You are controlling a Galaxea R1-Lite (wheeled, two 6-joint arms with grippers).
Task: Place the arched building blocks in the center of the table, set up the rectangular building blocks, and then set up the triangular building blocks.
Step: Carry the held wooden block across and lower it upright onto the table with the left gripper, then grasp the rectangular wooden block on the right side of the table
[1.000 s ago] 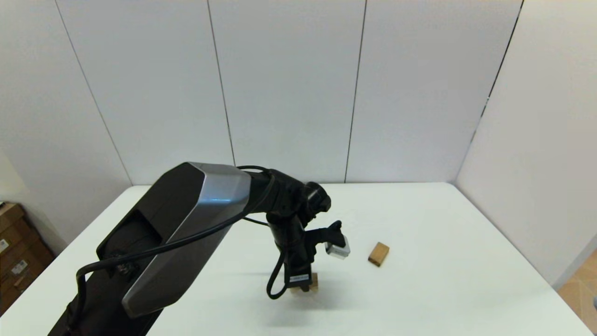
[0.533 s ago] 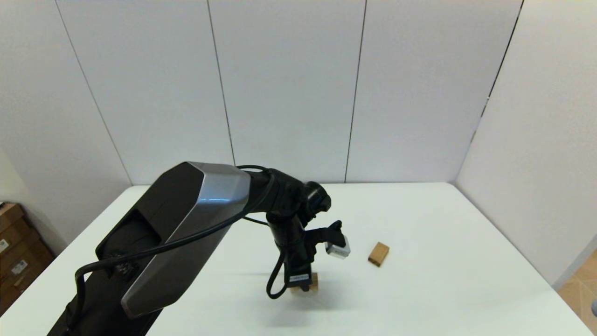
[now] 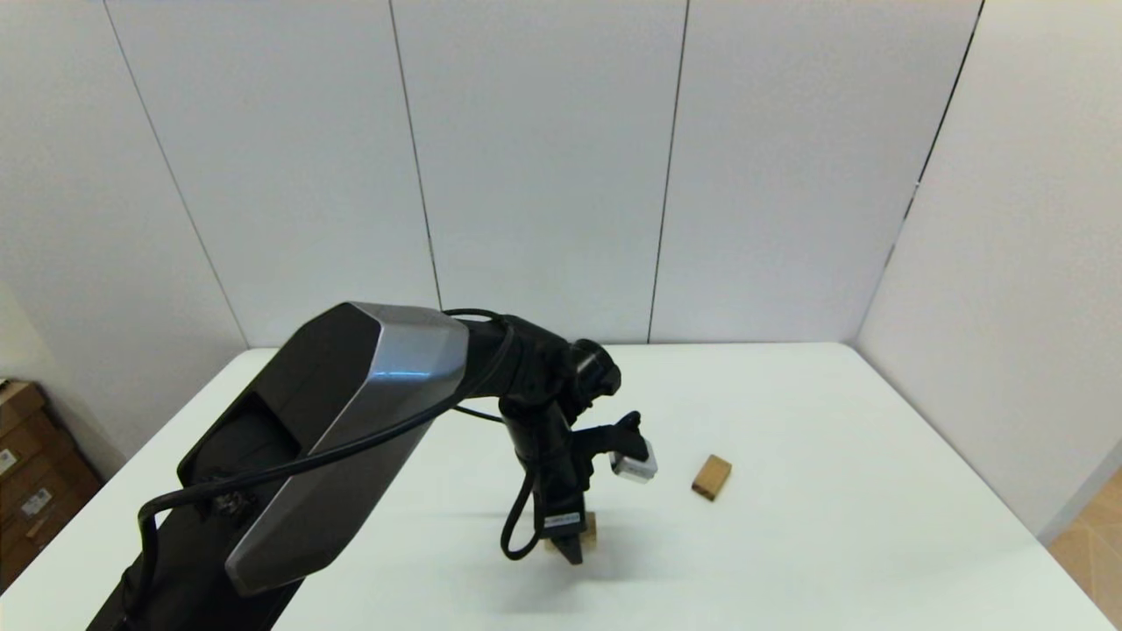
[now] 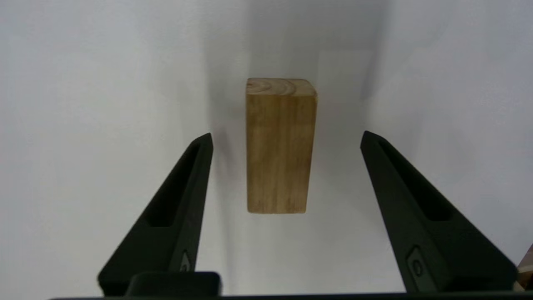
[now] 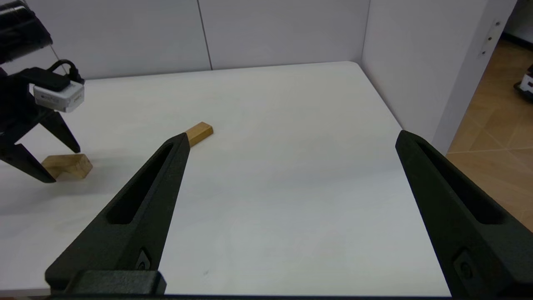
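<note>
The left gripper hangs over the arched building blocks lying near the middle of the table, fingers spread wide on either side without touching; the rectangular building blocks lies apart toward the right, and the right gripper hovers released off to the right

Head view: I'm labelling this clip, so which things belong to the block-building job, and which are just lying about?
Job: arched block, open left gripper astride it, rectangular block, table.
Lying about: cardboard boxes off the table's left; right gripper idle, open.
</note>
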